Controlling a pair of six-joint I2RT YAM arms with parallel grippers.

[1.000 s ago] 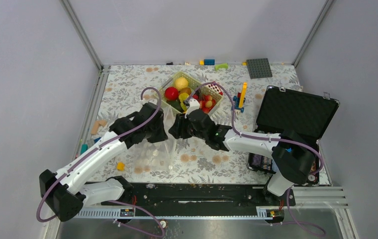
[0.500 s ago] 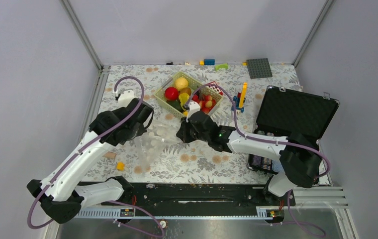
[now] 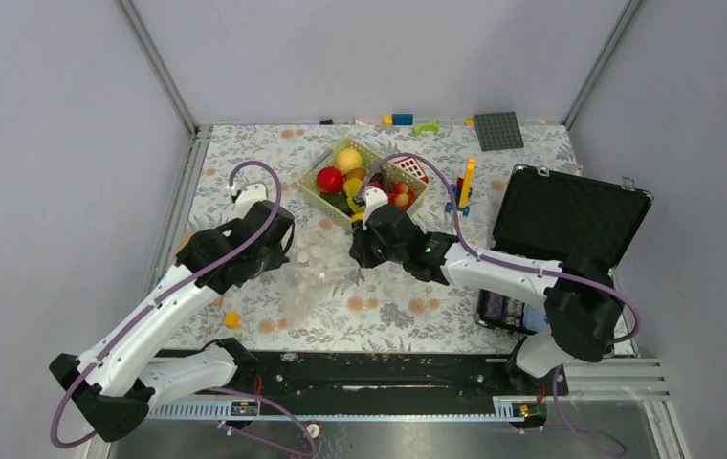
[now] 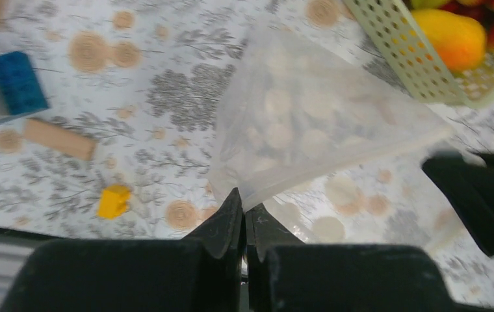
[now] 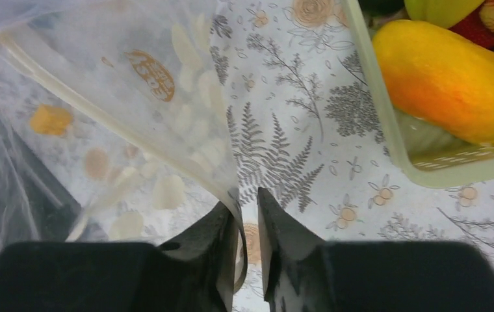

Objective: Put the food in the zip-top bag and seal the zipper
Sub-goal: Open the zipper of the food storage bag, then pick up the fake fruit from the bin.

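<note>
One blurry zip-top bag [image 4: 309, 130], food [image 4: 455, 39] cropped

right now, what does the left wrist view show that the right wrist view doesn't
Only the left wrist view: a blue block and a wooden block lying on the cloth.
Only the right wrist view: an orange logo printed on the film, and the zipper strip seen sharply.
Both: the zip-top bag at that arm's jaws, the green basket and an orange-yellow fruit.

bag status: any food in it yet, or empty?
Empty. Only printed dots show through the bag; the food sits in the basket.
</note>
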